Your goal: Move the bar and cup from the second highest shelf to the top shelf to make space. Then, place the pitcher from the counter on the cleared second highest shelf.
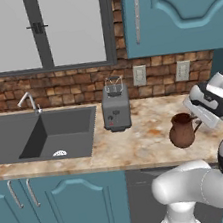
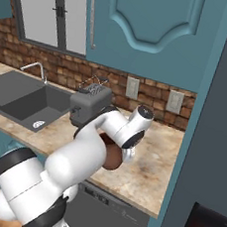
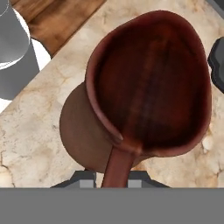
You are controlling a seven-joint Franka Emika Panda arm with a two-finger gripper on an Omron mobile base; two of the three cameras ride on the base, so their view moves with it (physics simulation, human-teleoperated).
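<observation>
The claw (image 3: 111,177) sits at the handle side of the reddish-brown clay pitcher (image 3: 144,87), looking down into its flared mouth, with the two finger bases either side of the loop handle at the bottom of the hand view. The fingertips (image 3: 83,178) are hidden behind the handle and the lower edge, so whether the claw is wide, narrow or gripping the handle cannot be told. In the left base view the pitcher (image 1: 182,130) stands upright on the beige-and-brown mottled stone surface (image 1: 138,142), near its front edge, handle turned toward the white arm. Further left on the surface stands a grey toaster (image 1: 116,108), well apart from the pitcher, and beyond it the dark grey sink (image 1: 16,135) with a curved tap (image 1: 28,101).
</observation>
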